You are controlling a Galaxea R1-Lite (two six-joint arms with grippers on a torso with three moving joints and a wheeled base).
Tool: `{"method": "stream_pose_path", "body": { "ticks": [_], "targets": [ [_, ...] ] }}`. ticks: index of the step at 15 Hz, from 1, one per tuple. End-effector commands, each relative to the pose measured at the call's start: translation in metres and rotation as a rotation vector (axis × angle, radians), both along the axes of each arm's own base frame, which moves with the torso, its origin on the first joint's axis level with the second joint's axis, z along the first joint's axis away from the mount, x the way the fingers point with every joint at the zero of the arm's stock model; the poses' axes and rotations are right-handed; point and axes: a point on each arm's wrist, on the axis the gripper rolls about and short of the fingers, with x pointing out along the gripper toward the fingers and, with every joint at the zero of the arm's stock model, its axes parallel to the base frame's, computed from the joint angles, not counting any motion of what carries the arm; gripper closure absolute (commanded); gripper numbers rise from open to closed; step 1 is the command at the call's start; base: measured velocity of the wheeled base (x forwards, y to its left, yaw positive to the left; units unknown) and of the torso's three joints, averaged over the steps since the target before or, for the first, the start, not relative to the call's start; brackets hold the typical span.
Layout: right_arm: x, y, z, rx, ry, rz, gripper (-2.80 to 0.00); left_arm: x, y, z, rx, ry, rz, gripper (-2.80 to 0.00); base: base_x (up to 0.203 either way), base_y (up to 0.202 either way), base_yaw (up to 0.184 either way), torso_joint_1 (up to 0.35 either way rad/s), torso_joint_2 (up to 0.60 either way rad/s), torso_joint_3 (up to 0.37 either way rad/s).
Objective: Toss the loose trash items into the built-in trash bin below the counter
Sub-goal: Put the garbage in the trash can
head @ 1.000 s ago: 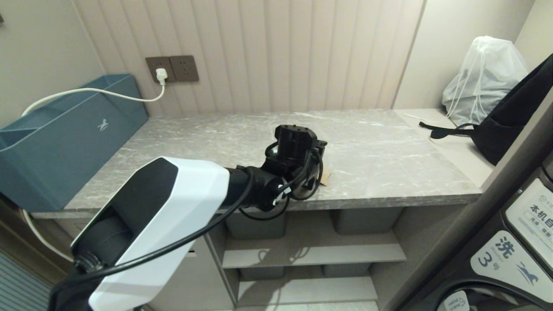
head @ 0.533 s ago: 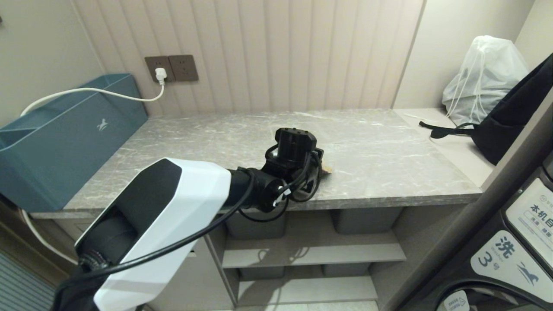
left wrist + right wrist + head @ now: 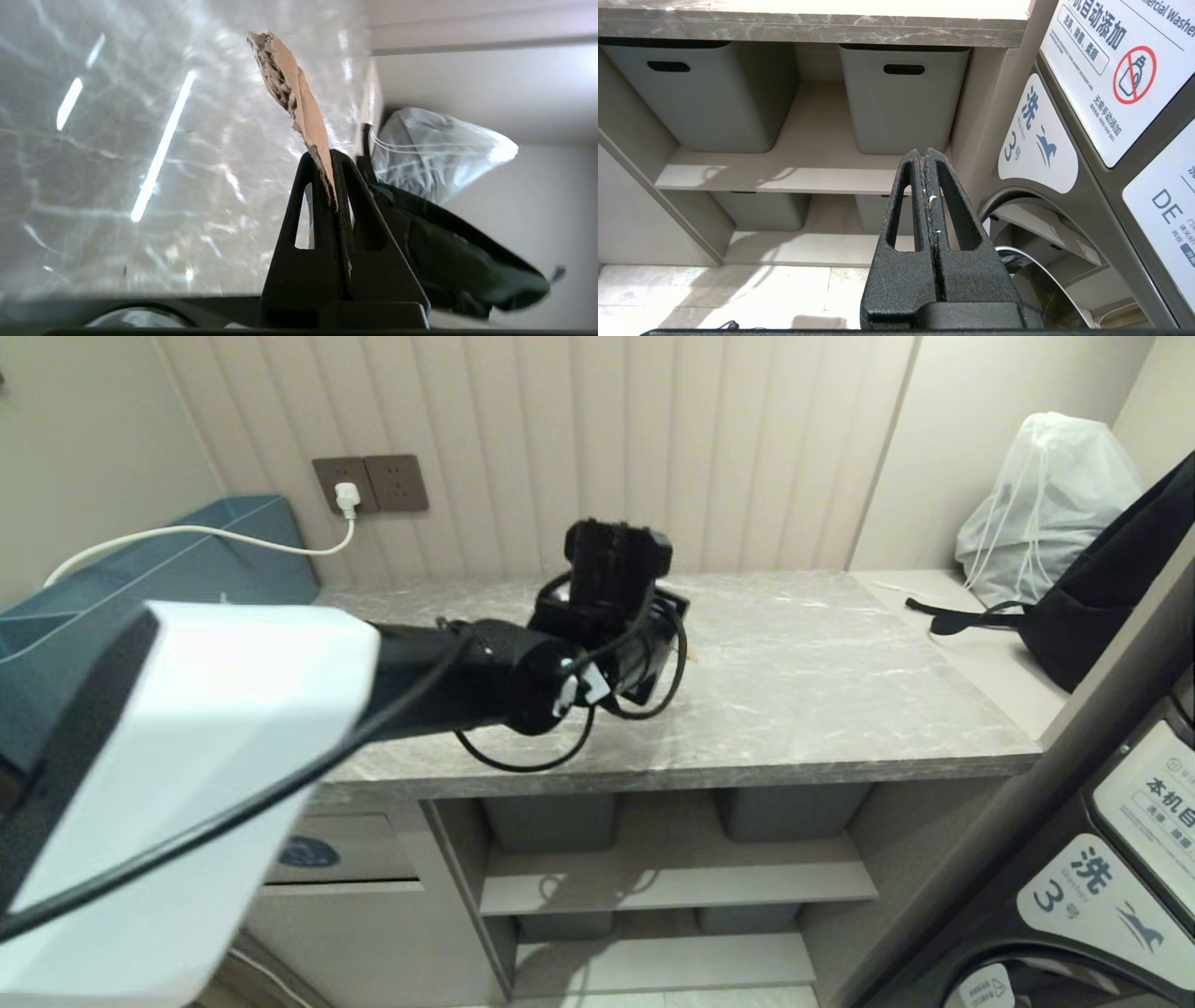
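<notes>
Left wrist view shows the left gripper (image 3: 332,175) clamped on 1 tan scrap (image 3: 299,95), held above the tabletop (image 3: 822,691), so the carrying step is in hand; next it must go down to the bin flap (image 3: 341,849).

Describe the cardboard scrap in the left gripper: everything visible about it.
The cardboard scrap is a thin, tan piece with rough, torn, fibrous edges, seen nearly edge-on in the left wrist view. Its lower end is pinched between the shut black fingers of the left gripper, and the rest sticks out past the fingertips, leaning slightly. It hangs clear above the grey marble counter, touching only the fingers. In the head view the wrist hides nearly all of it.
</notes>
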Motion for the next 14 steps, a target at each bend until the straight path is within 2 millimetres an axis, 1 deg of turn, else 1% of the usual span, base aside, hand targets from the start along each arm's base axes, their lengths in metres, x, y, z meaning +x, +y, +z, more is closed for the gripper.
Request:
{"method": "stream_pose_path", "body": {
  "ticks": [1, 2, 3, 4, 5, 6, 7, 8, 9, 10, 11, 12, 13, 14],
  "targets": [
    [0.000, 0.000, 0.000, -0.001, -0.001, 0.001, 0.00, -0.036, 0.034, 0.068, -0.003, -0.119, -0.001, 0.00, 0.000, 0.000, 0.000, 0.000, 0.00, 0.000],
    [0.000, 0.000, 0.000, -0.001, -0.001, 0.001, 0.00, -0.054, 0.057, 0.087, 0.081, -0.167, 0.003, 0.00, 0.000, 0.000, 0.000, 0.000, 0.00, 0.000],
    [0.000, 0.000, 0.000, -0.001, -0.001, 0.001, 0.00, -0.067, 0.080, 0.091, 0.194, -0.192, 0.010, 0.00, 0.000, 0.000, 0.000, 0.000, 0.00, 0.000],
    [0.000, 0.000, 0.000, -0.001, -0.001, 0.001, 0.00, -0.083, 0.111, 0.089, 0.326, -0.209, 0.017, 0.00, 0.000, 0.000, 0.000, 0.000, 0.00, 0.000],
    [0.000, 0.000, 0.000, -0.001, -0.002, 0.001, 0.00, -0.103, 0.149, 0.088, 0.435, -0.231, 0.031, 0.00, 0.000, 0.000, 0.000, 0.000, 0.00, 0.000],
    [0.000, 0.000, 0.000, -0.001, -0.002, 0.001, 0.00, -0.125, 0.193, 0.085, 0.530, -0.253, 0.074, 0.00, 0.000, 0.000, 0.000, 0.000, 0.00, 0.000],
    [0.000, 0.000, 0.000, -0.001, -0.001, 0.001, 0.00, -0.142, 0.237, 0.078, 0.610, -0.252, 0.155, 0.00, 0.000, 0.000, 0.000, 0.000, 0.00, 0.000],
    [0.000, 0.000, 0.000, -0.001, -0.001, 0.001, 0.00, -0.155, 0.277, 0.067, 0.675, -0.218, 0.256, 0.00, 0.000, 0.000, 0.000, 0.000, 0.00, 0.000],
    [0.000, 0.000, 0.000, -0.001, -0.002, 0.001, 0.00, -0.175, 0.311, 0.051, 0.718, -0.171, 0.364, 0.00, 0.000, 0.000, 0.000, 0.000, 0.00, 0.000],
    [0.000, 0.000, 0.000, -0.001, -0.001, 0.001, 0.00, -0.205, 0.332, 0.031, 0.725, -0.122, 0.456, 0.00, 0.000, 0.000, 0.000, 0.000, 0.00, 0.000],
    [0.000, 0.000, 0.000, -0.001, -0.001, 0.001, 0.00, -0.231, 0.341, 0.010, 0.694, -0.081, 0.523, 0.00, 0.000, 0.000, 0.000, 0.000, 0.00, 0.000],
    [0.000, 0.000, 0.000, -0.001, -0.001, 0.001, 0.00, -0.252, 0.343, -0.013, 0.628, -0.036, 0.572, 0.00, 0.000, 0.000, 0.000, 0.000, 0.00, 0.000],
    [0.000, 0.000, 0.000, -0.001, -0.001, 0.001, 0.00, -0.268, 0.340, -0.033, 0.543, 0.002, 0.601, 0.00, 0.000, 0.000, 0.000, 0.000, 0.00, 0.000],
    [0.000, 0.000, 0.000, -0.001, -0.001, 0.001, 0.00, -0.280, 0.337, -0.047, 0.469, 0.032, 0.625, 0.00, 0.000, 0.000, 0.000, 0.000, 0.00, 0.000]
  ]
}}
